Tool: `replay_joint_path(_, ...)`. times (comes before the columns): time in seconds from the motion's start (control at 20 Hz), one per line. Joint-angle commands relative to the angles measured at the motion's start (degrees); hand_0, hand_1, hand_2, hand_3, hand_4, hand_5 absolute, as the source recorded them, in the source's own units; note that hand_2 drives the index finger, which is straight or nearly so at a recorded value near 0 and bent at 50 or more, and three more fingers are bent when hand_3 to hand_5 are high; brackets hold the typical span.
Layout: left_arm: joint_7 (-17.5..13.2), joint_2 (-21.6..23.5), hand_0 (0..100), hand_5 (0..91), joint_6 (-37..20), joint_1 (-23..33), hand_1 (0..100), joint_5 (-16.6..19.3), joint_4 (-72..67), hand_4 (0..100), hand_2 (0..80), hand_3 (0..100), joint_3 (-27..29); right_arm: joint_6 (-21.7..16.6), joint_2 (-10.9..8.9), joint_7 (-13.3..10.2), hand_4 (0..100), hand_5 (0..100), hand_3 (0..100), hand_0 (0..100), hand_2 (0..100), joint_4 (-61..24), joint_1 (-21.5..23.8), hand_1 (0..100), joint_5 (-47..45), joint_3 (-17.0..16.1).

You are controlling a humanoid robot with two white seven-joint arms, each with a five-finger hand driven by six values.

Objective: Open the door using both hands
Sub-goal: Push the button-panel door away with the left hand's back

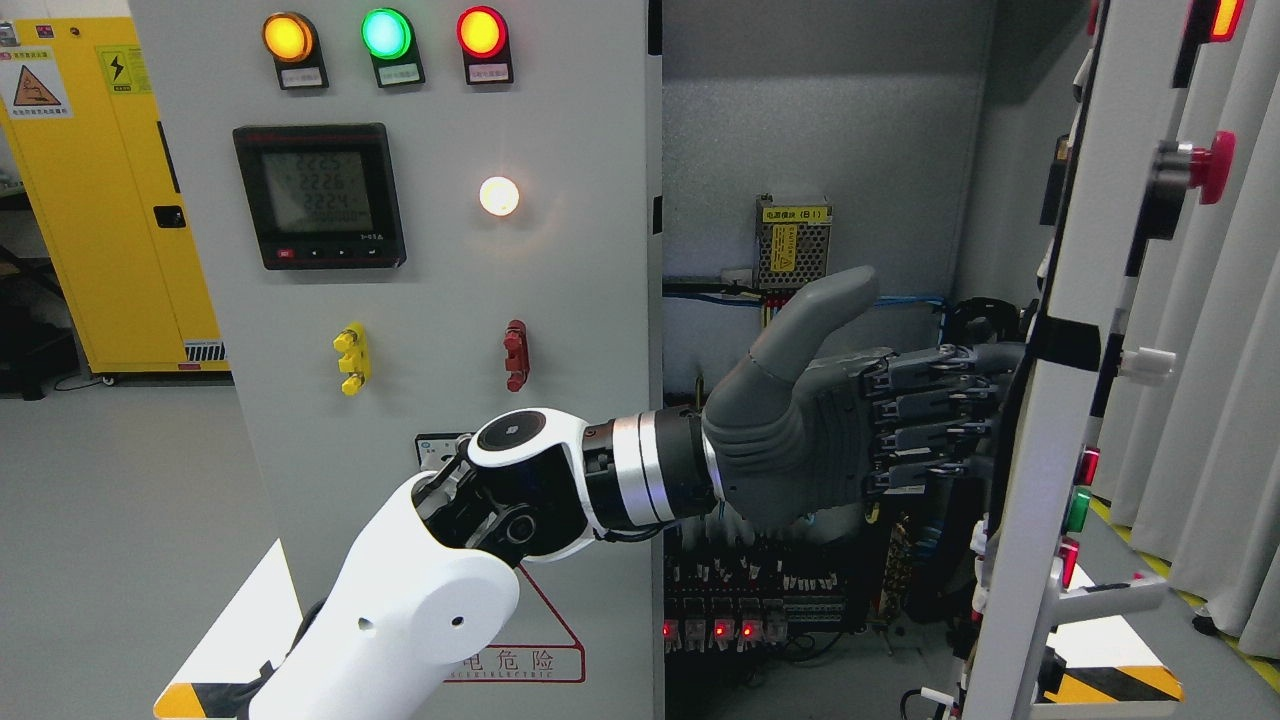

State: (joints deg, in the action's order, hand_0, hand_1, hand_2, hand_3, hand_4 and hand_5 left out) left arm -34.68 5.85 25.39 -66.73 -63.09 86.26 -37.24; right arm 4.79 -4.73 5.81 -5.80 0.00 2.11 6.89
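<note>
The right-hand cabinet door is already swung well open, seen nearly edge-on just right of the exposed wiring bay, so the opening step looks mostly done. The left hand is stretched out from the closed left door with its fingers hooked over the open door's inner edge, thumb up, so it's gripping that edge. Next, probably a steady outward push is needed; the right hand isn't in view.

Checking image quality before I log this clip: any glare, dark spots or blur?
Head view: sharp throughout; the white lamp on the closed door blooms into glare; the cabinet's inside is shadowed, wiring low down dim; the left hand is evenly lit.
</note>
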Motion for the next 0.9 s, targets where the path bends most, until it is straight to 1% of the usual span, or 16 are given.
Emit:
replay_joint_path(0.0,0.92,-2.51,0,0.0,0.01,0.55,0,0.25,4.35,0,0.0,0,-0.9,0.04,0.07,-0.01,0,0,0,24,0,0.0,1.4,0,0.0,-0.12)
replay_joint_path(0.1,3.46,-2.51,0,0.0,0.01,0.9,0,0.16,5.23,0,0.0,0,-0.99,0.04,-0.02,-0.01,0,0,0,24,0,0.0,1.4,0,0.0,-0.21)
replay_joint_path(0.3,6.63,-2.77,0,0.0,-0.61,0.99,0,0.25,6.29,0,0.0,0,-2.66,0.04,0.07,-0.01,0,0,0,24,0,0.0,1.4,0,0.0,-0.21)
replay_joint_path(0.35,7.86,-3.21,0,0.0,-0.61,0.99,0,0.25,6.38,0,0.0,0,-3.18,0.04,0.07,-0.01,0,0,0,24,0,0.0,1.49,0,0.0,-0.13)
replay_joint_path(0.45,11.28,-4.0,0,0.0,-0.7,0.99,0,0.25,6.38,0,0.0,0,-3.89,0.04,-0.02,-0.01,0,0,0,24,0,0.0,1.49,0,0.0,-0.12)
replay_joint_path(0.55,13.48,-4.97,0,0.0,-0.78,0.99,0,0.25,6.38,0,0.0,0,-4.5,0.04,0.07,-0.01,0,0,0,24,0,0.0,1.49,0,0.0,-0.12)
replay_joint_path(0.7,14.63,-6.2,0,0.0,-0.87,1.34,0,0.25,6.38,0,0.0,0,-4.68,-0.05,0.07,-0.01,0,0,0,24,0,0.0,1.49,0,0.0,-0.12)
replay_joint_path(0.85,16.74,-7.78,0,0.0,-1.13,1.34,0,0.78,6.47,0,0.0,0,-5.38,0.04,0.07,-0.01,0,0,0,24,0,0.0,1.67,0,0.0,-0.12)
